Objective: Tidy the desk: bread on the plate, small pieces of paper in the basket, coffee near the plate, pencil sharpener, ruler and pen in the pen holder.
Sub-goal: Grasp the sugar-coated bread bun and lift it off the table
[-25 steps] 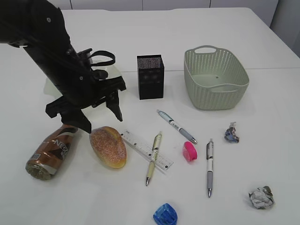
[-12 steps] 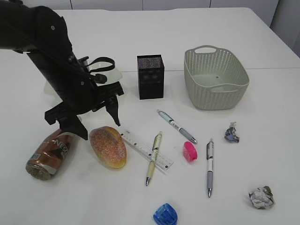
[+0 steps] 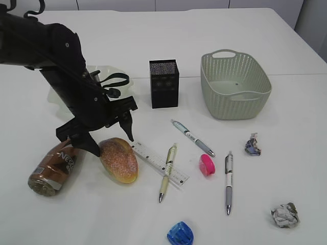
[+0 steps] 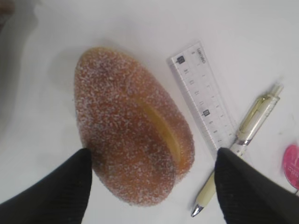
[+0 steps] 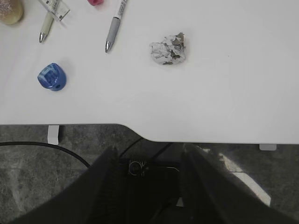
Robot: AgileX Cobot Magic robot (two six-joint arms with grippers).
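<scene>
Left wrist view: left tool (image 4: 152,186), jaws wide, straddles the bread (image 4: 131,140), long axis eleven-to-five o'clock.

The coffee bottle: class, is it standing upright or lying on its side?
On its side. The coffee bottle lies flat on the desk, label facing up, left of the bread.

At the lower left of the exterior view, the coffee bottle (image 3: 52,171) shows white letters reading roughly "NES" on its brown label. The ruler (image 4: 203,98) carries fine black markings and tiny print too small to read.
</scene>
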